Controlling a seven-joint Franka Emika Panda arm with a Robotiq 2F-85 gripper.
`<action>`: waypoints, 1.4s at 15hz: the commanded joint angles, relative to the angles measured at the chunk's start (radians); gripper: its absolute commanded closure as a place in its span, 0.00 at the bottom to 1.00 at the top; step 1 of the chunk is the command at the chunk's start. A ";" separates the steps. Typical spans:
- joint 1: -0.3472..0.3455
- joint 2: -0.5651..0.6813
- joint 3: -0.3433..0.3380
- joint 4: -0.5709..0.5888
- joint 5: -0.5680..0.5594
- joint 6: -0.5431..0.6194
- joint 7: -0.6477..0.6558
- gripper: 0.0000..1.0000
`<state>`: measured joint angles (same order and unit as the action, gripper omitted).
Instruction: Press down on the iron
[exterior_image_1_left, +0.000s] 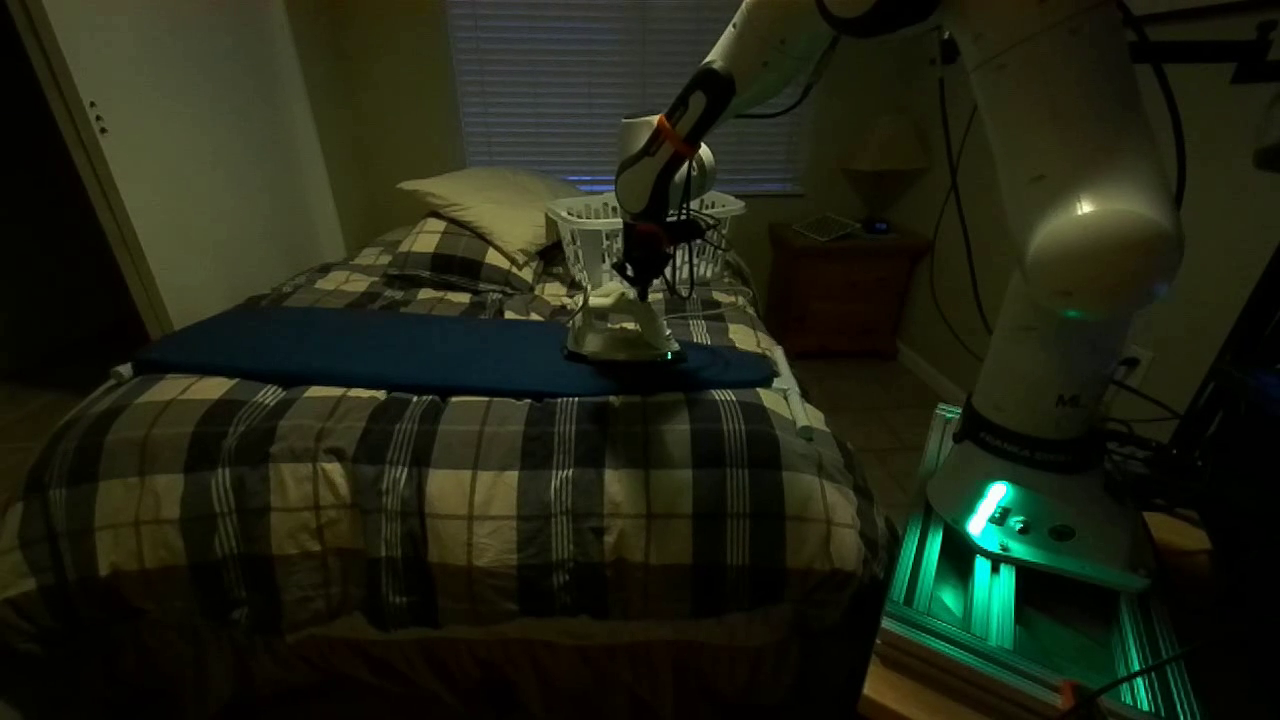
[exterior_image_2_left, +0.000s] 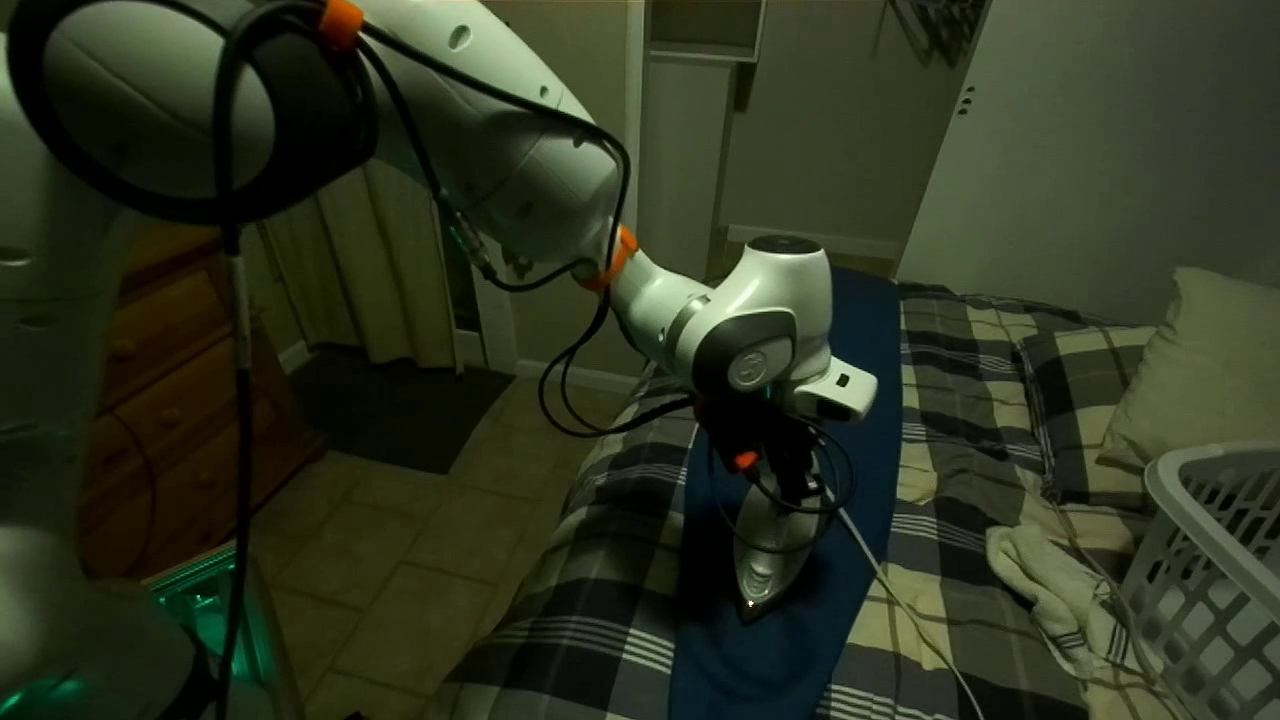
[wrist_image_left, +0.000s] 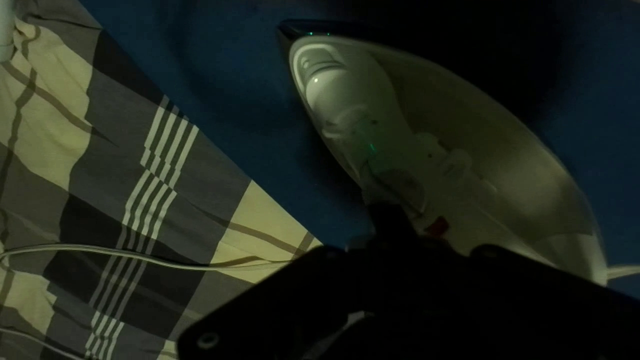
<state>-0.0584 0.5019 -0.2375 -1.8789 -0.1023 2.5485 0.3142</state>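
Note:
The iron (exterior_image_1_left: 612, 340) is pale grey-white and rests flat on a blue ironing board (exterior_image_1_left: 350, 345) laid across the bed. In an exterior view its pointed nose (exterior_image_2_left: 757, 585) faces the camera's near side, on the board (exterior_image_2_left: 750, 670). My gripper (exterior_image_1_left: 641, 290) is at the top of the iron, at its handle, pointing down. In the wrist view the iron (wrist_image_left: 330, 95) fills the upper right, and the dark fingertips (wrist_image_left: 395, 215) appear together over its handle area, near a small red part. Whether anything is between the fingers is too dark to see.
A white slatted basket (exterior_image_1_left: 590, 240) stands on the bed behind the iron, near a white pillow (exterior_image_1_left: 500, 205). A pale cord (exterior_image_2_left: 905, 605) runs from the iron over the plaid bed. A light cloth (exterior_image_2_left: 1035, 585) lies beside the basket. Black cables hang round my wrist.

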 joint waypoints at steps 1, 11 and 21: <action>0.016 -0.041 -0.012 -0.028 -0.025 0.020 0.012 0.93; 0.019 -0.179 -0.006 -0.077 -0.054 -0.104 -0.005 0.17; -0.004 -0.261 0.018 -0.108 -0.097 -0.171 -0.001 0.00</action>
<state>-0.0459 0.2411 -0.2364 -1.9893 -0.1948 2.3805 0.3107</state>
